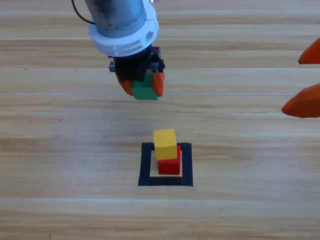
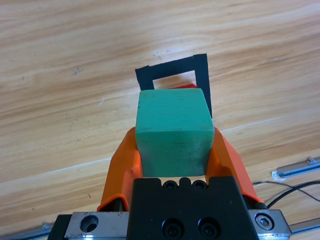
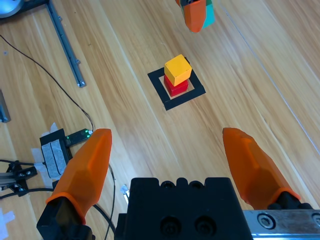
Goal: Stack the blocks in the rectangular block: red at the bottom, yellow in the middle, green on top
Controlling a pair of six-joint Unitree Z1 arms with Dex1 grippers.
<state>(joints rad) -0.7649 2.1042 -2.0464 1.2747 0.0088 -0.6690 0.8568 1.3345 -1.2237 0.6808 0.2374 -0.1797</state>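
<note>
between the left gripper's (image 1: 141, 86) orange jaws sits the green cube (image 2: 174, 132), pinched on two opposite sides and held clear above the wooden table (image 1: 60, 150). ahead of that pincer and lower down lies the black tape square (image 1: 146, 165), and inside it the yellow cube (image 1: 165, 143) rests on the red cube (image 1: 170, 166), turned a little askew so red shows at one edge. that is the relation the coming move turns on: the stack's top face lies forward of and below the held cube, so the carry likely needs to go forward, then down. the cubes are small, matte and alike in size, with no long axis to mind. off to the side, well apart from the stack, the right gripper (image 3: 170, 165) waits with its jaws spread wide and nothing between them.
</note>
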